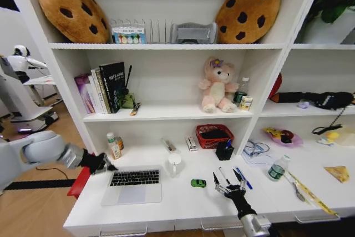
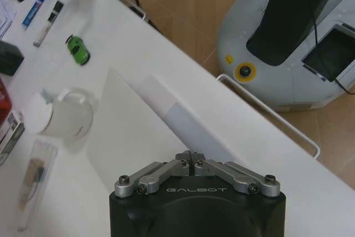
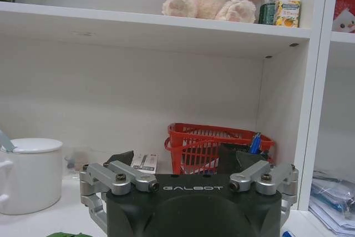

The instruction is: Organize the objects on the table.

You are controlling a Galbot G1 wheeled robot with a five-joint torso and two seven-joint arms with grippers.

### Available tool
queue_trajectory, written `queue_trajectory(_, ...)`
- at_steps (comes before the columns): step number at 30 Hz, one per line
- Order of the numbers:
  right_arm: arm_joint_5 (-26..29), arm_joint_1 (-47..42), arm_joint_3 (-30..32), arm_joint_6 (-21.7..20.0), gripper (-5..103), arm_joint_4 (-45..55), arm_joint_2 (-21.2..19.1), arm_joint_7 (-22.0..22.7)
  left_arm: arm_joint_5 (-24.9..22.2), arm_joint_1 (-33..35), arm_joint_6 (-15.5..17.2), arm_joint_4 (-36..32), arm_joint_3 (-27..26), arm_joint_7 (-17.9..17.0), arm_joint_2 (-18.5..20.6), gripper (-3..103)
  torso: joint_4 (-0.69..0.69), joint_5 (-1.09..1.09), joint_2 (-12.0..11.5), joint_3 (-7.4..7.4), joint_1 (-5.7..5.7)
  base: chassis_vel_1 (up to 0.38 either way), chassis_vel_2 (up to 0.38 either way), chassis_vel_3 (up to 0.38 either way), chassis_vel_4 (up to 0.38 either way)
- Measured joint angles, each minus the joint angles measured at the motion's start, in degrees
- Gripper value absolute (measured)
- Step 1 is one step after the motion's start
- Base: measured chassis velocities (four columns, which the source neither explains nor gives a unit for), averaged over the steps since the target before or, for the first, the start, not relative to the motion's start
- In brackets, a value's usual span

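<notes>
While the silver laptop (image 1: pixel 133 185) lies open and flat on the white desk (image 1: pixel 183 203), keyboard toward the shelving and long side running along the front edge, the left gripper (image 1: pixel 106 165) sits at its rear left corner with fingers pressed together, empty, tips just above the lid edge in the left wrist view (image 2: pixel 191 162). Over to the right gripper (image 1: pixel 226 181): fingers spread wide, holding nothing, low over the desk between the green toy car (image 1: pixel 198 182) and the blue pen and the white one. That car sits crosswise, its length running left to right. The pens slant away toward the back left. Farther right stands the clear bottle (image 1: pixel 277 169), upright, green label showing.
</notes>
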Motion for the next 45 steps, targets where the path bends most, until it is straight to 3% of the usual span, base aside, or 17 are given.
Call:
queue_trajectory(4,0.63,-0.13,0.52,0.03,100,-0.01,-0.4,0.01,0.78,0.15,3.38,-2.53,0.99,-3.89,-4.11,0,0.0,-0.01,0.0,0.0,0.0,0.0,0.0,0.0,0.0)
queue_trajectory(6,0.82,-0.3,0.67,0.03,100,0.21,-0.51,0.15,-1.09,-0.46,6.26,-2.36,1.01,-11.17,-8.06,0,-0.02,0.01,0.0,0.0,0.0,0.0,0.0,0.0,0.0)
queue_trajectory(7,0.82,-0.3,0.67,0.03,100,0.21,-0.51,0.15,-1.09,-0.46,6.26,-2.36,1.01,-11.17,-8.06,0,-0.02,0.01,0.0,0.0,0.0,0.0,0.0,0.0,0.0)
queue_trajectory(9,0.92,-0.55,0.69,-0.02,100,0.45,-0.41,0.46,-4.82,-0.79,10.38,-1.88,1.87,-21.44,-13.7,0,-0.02,0.0,0.0,0.0,0.0,0.0,0.0,0.0,0.0)
queue_trajectory(10,0.92,-0.55,0.69,-0.02,100,0.45,-0.41,0.46,-4.82,-0.79,10.38,-1.88,1.87,-21.44,-13.7,0,-0.02,0.0,0.0,0.0,0.0,0.0,0.0,0.0,0.0)
queue_trajectory(12,0.94,-0.68,0.38,-0.38,100,0.62,-0.43,0.73,-11.86,-0.83,16.39,-2.37,3.76,-34.22,-20.82,-2,-0.02,-0.01,0.0,-0.01,0.0,0.0,0.0,0.0,0.0)
queue_trajectory(13,0.94,-0.68,0.38,-0.38,100,0.62,-0.43,0.73,-11.86,-0.83,16.39,-2.37,3.76,-34.22,-20.82,-2,-0.02,-0.01,0.0,-0.01,0.0,0.0,0.0,0.0,0.0)
queue_trajectory(15,1.11,-0.26,-0.45,-2.42,100,1.05,-1.01,2.67,-19.03,-0.87,24.57,-3.96,6.81,-46.79,-31.92,14,-0.01,-0.01,0.0,-0.01,0.0,0.0,0.0,0.0,0.0)
queue_trajectory(16,1.11,-0.26,-0.45,-2.42,100,1.05,-1.01,2.67,-19.03,-0.87,24.57,-3.96,6.81,-46.79,-31.92,14,-0.01,-0.01,0.0,-0.01,0.0,0.0,0.0,0.0,0.0)
queue_trajectory(19,1.64,0.41,-1.06,-5.56,100,2.28,-2.7,5.73,-22.14,-0.07,31.93,-7.19,8.57,-57.14,-45.12,25,0.01,-0.01,0.0,-0.01,0.0,0.0,0.0,0.0,0.0)
queue_trajectory(21,1.87,0.48,-1.05,-5.88,100,2.58,-3.33,5.98,-22.48,0.25,33.12,-8.06,8.42,-59.26,-48.28,31,-0.02,0.01,0.0,-0.01,-0.01,0.0,0.0,0.0,0.0)
queue_trajectory(23,3.21,0.5,-1.01,-6.54,100,3.52,-5.1,6.21,-22.64,0.52,35.1,-10.13,6.54,-63.56,-57.96,41,0.0,0.01,0.01,-0.01,-0.01,0.0,0.0,0.0,0.0)
queue_trajectory(24,3.21,0.5,-1.01,-6.54,100,3.52,-5.1,6.21,-22.64,0.52,35.1,-10.13,6.54,-63.56,-57.96,41,0.0,0.01,0.01,-0.01,-0.01,0.0,0.0,0.0,0.0)
queue_trajectory(26,5.82,0.12,-1.03,-7.47,100,4.92,-6.52,6.14,-22.47,0.41,36.64,-13.28,4.26,-67.36,-65.98,53,0.0,0.0,0.01,-0.01,-0.01,0.0,0.0,0.0,0.0)
queue_trajectory(32,6.94,-0.56,-1.08,-7.76,100,6.49,-8.1,5.59,-21.94,4.18,37.3,-21.38,1.92,-68.36,-73.45,74,-0.01,0.02,0.0,-0.01,0.0,0.0,0.0,0.0,0.0)
queue_trajectory(37,4.78,-1.04,-0.79,-6.73,100,6.51,-7.49,5.59,-18.78,7.72,36.76,-26.26,2.11,-66.04,-76.6,95,-0.01,0.01,0.01,-0.01,-0.01,0.0,0.0,0.0,0.0)
queue_trajectory(45,1.01,-1.43,-1.33,-4.32,100,4.66,-6.2,5.13,-17.02,9.45,35.69,-28.72,2.84,-63.8,-79.32,100,-0.02,0.0,0.01,-0.01,-0.01,0.0,0.0,0.0,0.0)
